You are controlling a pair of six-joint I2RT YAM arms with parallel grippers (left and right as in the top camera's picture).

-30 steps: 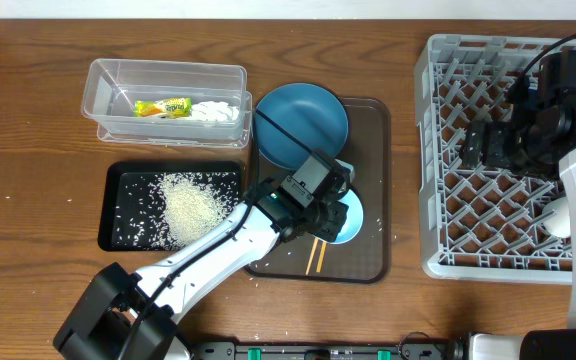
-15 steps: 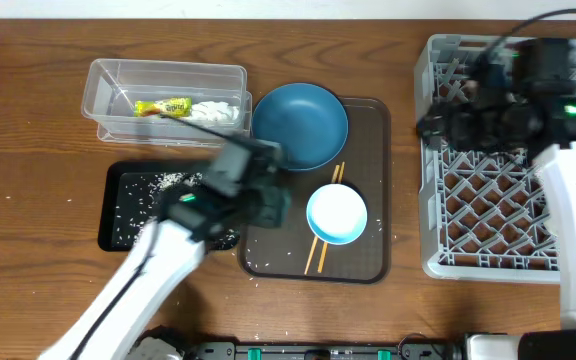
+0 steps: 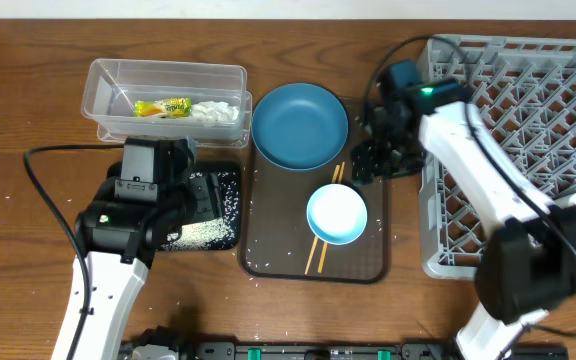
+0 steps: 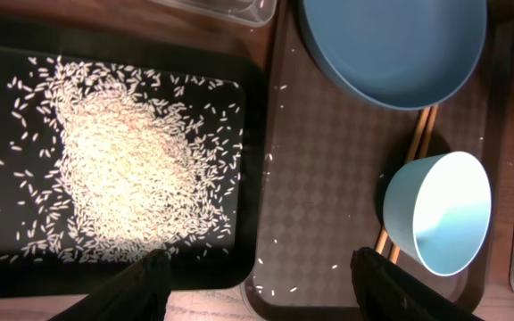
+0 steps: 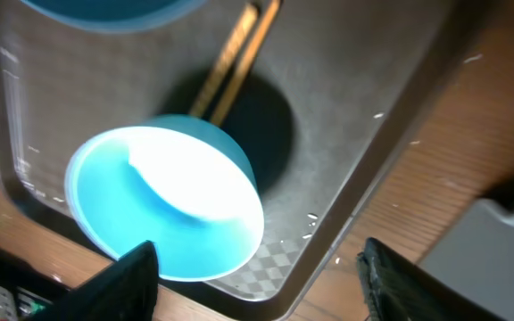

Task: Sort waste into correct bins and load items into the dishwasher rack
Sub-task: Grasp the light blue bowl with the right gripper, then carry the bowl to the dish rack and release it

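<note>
While your left pincer (image 4: 261, 285) hangs spread wide with nothing between its fingers, it sits over the seam where the black tray (image 4: 248, 134) meets the brown tray (image 4: 328, 178). Left of that seam the rice (image 4: 123, 169) lies heaped in the middle of the black tray, with loose grains scattered round the heap and a few more on the brown tray. Your right pincer (image 5: 261, 285) is likewise wide apart and holds nothing; you have it above the right edge of the brown tray, between the plate (image 3: 300, 125) and the rack (image 3: 568, 90). Just under it the bowl (image 5: 168, 205) stands upright on the brown tray, lying across the chopsticks (image 5: 235, 58), which poke out on its far and near sides. The plate rests at the far end of the brown tray, overhanging its far left corner. Further left, at the far side of the table, the clear tub (image 3: 168, 67) holds the wrapper (image 3: 163, 106) and the tissue (image 3: 216, 111) side by side. The rack fills the right end of the table.
</note>
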